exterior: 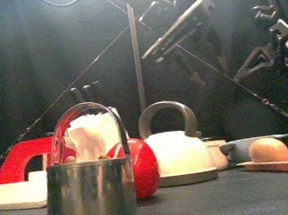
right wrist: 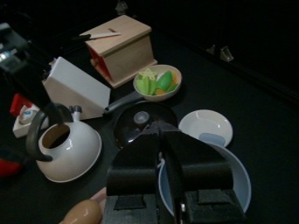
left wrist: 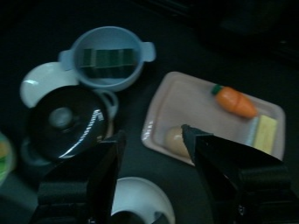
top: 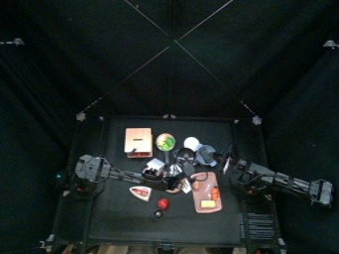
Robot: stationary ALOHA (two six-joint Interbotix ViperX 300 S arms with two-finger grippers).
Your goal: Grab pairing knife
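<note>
Pale and slim, the only knife-like shape I can find is a short strip on the sloped face of the wooden knife block (right wrist: 121, 42), seen from the right wrist. I take it for the paring knife (right wrist: 103, 33), but it is too small to be sure, though a blade shows. The block stands at the far left of the cluttered table (top: 113, 213), well apart from my left pincer (left wrist: 152, 136). That pincer hangs released, jaws spread wide, above the middle of the table.

Ahead of the left pincer sits a pale blue two-handled pot (left wrist: 107, 54) with something dark green inside. Beside the pot are a black lid (left wrist: 65, 118) and a white plate (left wrist: 38, 83). A pinkish cutting board (left wrist: 205, 109) carries a carrot (left wrist: 237, 100), a yellow slab (left wrist: 267, 131) and a round tan thing, half hidden by my finger. Near the block, a small bowl (right wrist: 156, 81) holds green pieces.

At the front edge a steel cup (exterior: 88, 193) blocks much of a red ball (exterior: 144, 168).

My right pincer (right wrist: 170, 144) rests over the pale blue pot. It is clenched.
</note>
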